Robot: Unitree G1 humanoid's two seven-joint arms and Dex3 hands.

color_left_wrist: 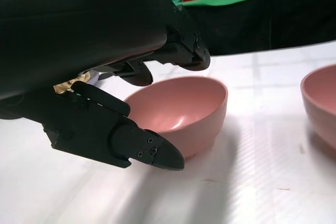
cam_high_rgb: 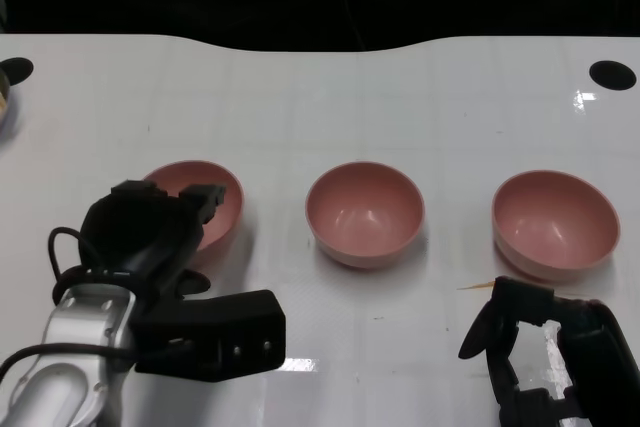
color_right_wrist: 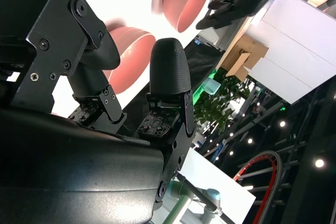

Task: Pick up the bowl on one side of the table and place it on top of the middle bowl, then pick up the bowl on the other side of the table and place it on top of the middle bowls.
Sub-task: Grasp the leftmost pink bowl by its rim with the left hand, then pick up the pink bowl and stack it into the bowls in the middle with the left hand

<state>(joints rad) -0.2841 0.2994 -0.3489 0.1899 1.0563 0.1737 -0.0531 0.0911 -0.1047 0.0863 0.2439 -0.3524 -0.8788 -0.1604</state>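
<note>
Three pink bowls stand in a row on the white table: the left bowl, the middle bowl and the right bowl. My left hand covers the left bowl's near side. In the left wrist view its fingers reach over the left bowl's rim and its thumb lies outside the wall, apart from it. My right hand hovers just in front of the right bowl, fingers apart, holding nothing. In the right wrist view its fingers stand before a pink bowl.
A black round hole sits at the table's far right and another at the far left. A metal-rimmed object pokes in at the left edge. The table's far edge meets a dark backdrop.
</note>
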